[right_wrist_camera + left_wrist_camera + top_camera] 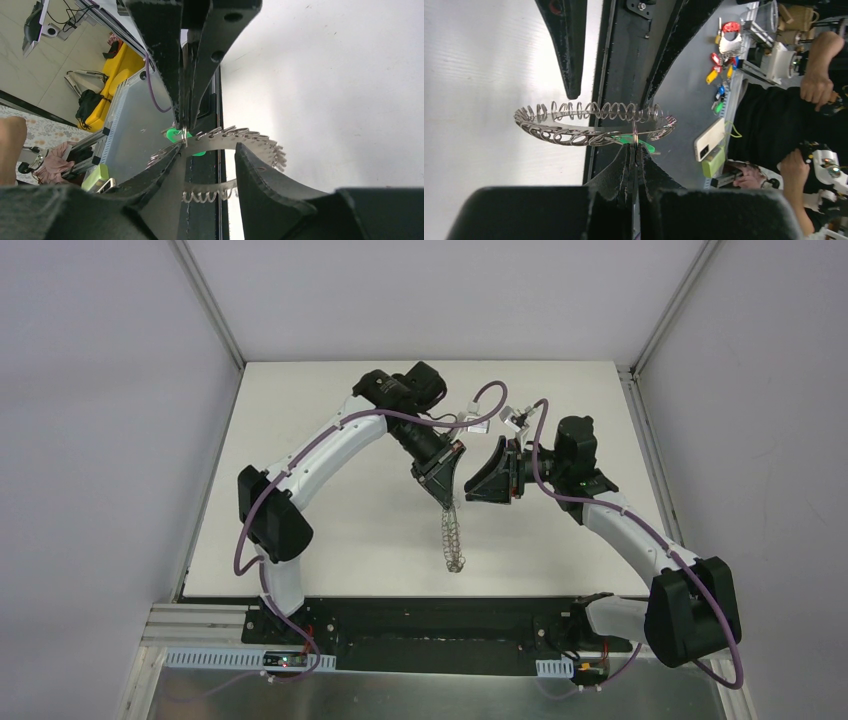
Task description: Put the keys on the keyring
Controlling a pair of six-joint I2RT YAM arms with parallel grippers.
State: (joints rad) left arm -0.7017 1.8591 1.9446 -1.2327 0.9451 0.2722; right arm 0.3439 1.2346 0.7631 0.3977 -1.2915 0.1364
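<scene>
Threading is the step in hand, as we judge it. Our left tool is clamped shut on the flat grey metal keyring with its fringe of small wire loops, held up off the white table. In the top view the ring hangs from that tool towards 6 o'clock.

The tiny silver key with the bright green plastic head lies against the ring's rim right at the left tool's tips, at about 5 o'clock on the ring in the left wrist view. Our right tool stands at 3 o'clock of the left one in the top view. Its jaws are apart, one on either side of the ring's band, and grip nothing that we can see.

We cannot tell whether the key is truly hooked into a loop. We judge that the next move calls for closing the right tool on the ring's band. The left grip has to stay firm meanwhile, and then we check that the key hangs from the ring.
</scene>
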